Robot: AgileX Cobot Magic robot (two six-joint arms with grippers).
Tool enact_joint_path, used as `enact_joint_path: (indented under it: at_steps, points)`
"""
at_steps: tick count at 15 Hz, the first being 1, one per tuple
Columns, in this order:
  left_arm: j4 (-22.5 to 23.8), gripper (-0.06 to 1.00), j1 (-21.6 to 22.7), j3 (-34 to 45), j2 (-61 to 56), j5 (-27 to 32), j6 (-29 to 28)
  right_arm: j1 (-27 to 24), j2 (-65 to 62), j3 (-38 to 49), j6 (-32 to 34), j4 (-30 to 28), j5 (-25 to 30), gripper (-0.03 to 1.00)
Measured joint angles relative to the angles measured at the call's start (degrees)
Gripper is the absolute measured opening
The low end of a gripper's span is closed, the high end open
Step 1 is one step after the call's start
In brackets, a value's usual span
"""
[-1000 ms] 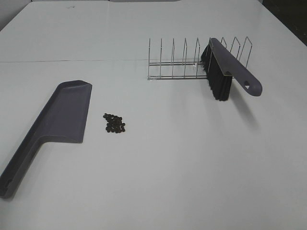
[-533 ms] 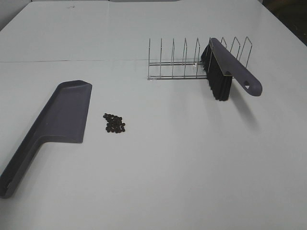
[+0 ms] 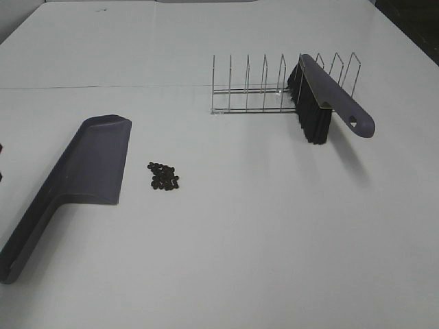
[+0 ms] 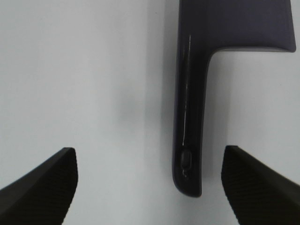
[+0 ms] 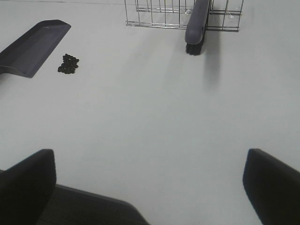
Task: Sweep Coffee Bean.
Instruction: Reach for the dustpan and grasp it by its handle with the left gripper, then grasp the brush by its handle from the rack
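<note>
The coffee beans [image 3: 164, 177] lie in a small dark pile on the white table, just right of the grey-purple dustpan [image 3: 86, 164]. The brush [image 3: 322, 103], with a purple handle and black bristles, leans in the wire rack [image 3: 250, 92]. My left gripper [image 4: 150, 187] is open above the dustpan's handle [image 4: 190, 117], with the handle's end between the fingers and nothing touching. Its dark fingertips [image 3: 1, 148] just show at the left edge of the exterior view. My right gripper [image 5: 150, 187] is open and empty, far back from the beans [image 5: 69, 64] and the brush [image 5: 197, 23].
The wire rack [image 5: 159, 11] stands at the back of the table, right of the middle. A faint seam runs across the table behind the dustpan [image 5: 33, 47]. The table's near edge [image 5: 93, 206] shows in the right wrist view.
Two dark fingertips of my left gripper have come into view at the left edge of the exterior view. The dustpan, beans and brush have not moved.
</note>
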Motion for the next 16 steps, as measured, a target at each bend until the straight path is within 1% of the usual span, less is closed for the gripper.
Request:
enact_joint_path:
  at_steps: [1,2,3,5,8,9,10,12,13,16]
  points:
    - [-0.2,0.75,0.0,-1.8,4.0,-0.9,0.1,0.0,0.0,0.0,0.0,0.0,0.0,0.96]
    - [-1.0,0.75,0.0,-3.9,11.7,-2.5,1.1,0.0,0.0,0.0,0.0,0.0,0.0,0.96]
    - [-2.3,0.75,0.0,-4.2,15.0,-3.3,1.8,0.0,0.0,0.0,0.0,0.0,0.0,0.96]
    - [-5.4,0.75,0.0,-4.3,20.9,-5.2,4.1,0.0,0.0,0.0,0.1,0.0,0.0,0.96]
    - [-7.8,0.74,0.0,-4.4,26.3,-8.4,5.6,0.0,0.0,0.0,0.9,-0.5,0.0,0.96]
    - [-8.0,0.73,0.0,-4.4,28.0,-9.1,5.6,0.0,0.0,0.0,1.1,-0.5,0.0,0.96]
    - [-7.7,0.68,0.0,-4.8,28.8,-9.2,5.6,0.0,0.0,0.0,1.0,-0.5,0.0,0.96]
    - [-7.6,0.45,0.0,-5.4,29.6,-9.3,5.6,0.0,0.0,0.0,1.0,-0.6,0.0,0.96]
    - [-7.5,0.31,0.0,-5.4,29.6,-9.6,5.8,0.0,0.0,0.0,1.3,-0.6,0.0,0.96]
    - [-7.6,0.31,0.0,-5.4,29.6,-9.7,5.7,0.0,0.2,-0.2,4.7,-1.5,-1.5,0.96]
